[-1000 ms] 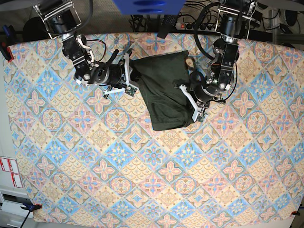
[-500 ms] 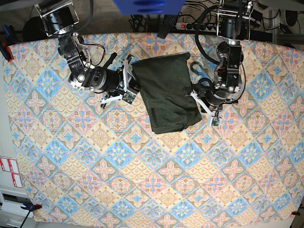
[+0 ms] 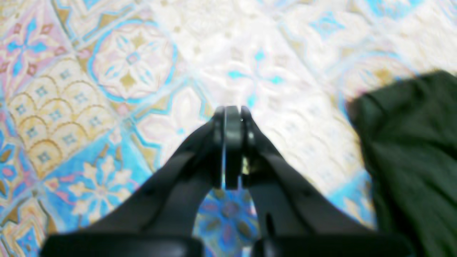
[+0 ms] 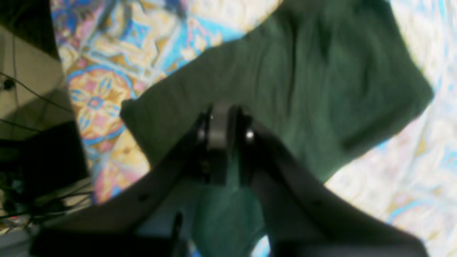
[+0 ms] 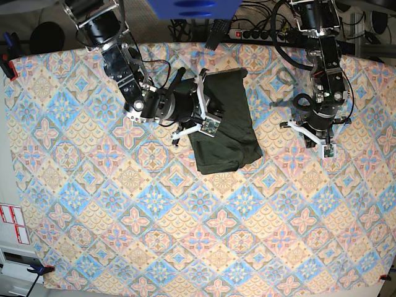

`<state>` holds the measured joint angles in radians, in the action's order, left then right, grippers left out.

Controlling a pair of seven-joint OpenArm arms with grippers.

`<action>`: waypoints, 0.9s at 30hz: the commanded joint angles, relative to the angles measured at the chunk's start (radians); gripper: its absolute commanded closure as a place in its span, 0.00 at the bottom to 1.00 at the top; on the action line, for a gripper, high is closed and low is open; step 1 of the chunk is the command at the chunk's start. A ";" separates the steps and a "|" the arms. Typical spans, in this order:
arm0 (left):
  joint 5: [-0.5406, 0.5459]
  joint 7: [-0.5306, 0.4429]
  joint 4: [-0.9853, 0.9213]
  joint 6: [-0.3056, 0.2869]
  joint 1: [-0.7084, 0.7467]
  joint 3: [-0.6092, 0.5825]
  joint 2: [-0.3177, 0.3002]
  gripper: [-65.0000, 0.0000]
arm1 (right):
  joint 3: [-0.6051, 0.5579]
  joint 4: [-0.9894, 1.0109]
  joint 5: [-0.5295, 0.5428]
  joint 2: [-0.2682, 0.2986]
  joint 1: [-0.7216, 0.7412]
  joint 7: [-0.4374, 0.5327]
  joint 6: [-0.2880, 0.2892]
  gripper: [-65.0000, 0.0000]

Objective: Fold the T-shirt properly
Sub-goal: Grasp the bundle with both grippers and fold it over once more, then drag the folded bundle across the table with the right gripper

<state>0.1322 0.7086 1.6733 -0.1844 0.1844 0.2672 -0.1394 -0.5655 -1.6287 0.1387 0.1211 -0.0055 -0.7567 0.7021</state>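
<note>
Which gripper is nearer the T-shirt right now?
Right. The right gripper sits over the T-shirt, fingers shut above the fabric. The left gripper is off to its side, over bare tablecloth.

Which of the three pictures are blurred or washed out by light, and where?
Left wrist view: the patterned cloth beyond the shut fingers is overexposed, nearly white, and the T-shirt edge is soft. Right wrist view: everything is blurred, with pale glare at the right side. Base view: sharp and evenly lit, with only soft arm shadows on the cloth.
</note>
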 commanded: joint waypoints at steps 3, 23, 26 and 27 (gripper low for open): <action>0.017 -0.025 0.113 0.000 0.057 0.002 -0.006 1.00 | -0.031 0.025 0.019 -0.054 0.060 0.024 -0.004 0.93; 0.189 -0.022 0.302 0.000 0.254 0.005 0.007 1.00 | -0.029 0.638 -0.054 -0.205 0.247 0.182 -0.004 0.93; 0.195 -0.022 0.302 0.000 0.252 0.005 0.007 1.00 | -0.027 0.724 -0.135 -0.248 0.256 0.211 -0.004 0.93; 0.195 -0.022 0.302 0.000 0.252 0.005 0.007 1.00 | -0.027 0.749 -0.162 -0.254 0.256 0.216 -0.004 0.93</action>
<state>0.3195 0.7071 1.9545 -0.1844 0.4381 0.2699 -0.1276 -0.5911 -0.8757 -0.0074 -0.1390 0.2440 -0.5129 0.6930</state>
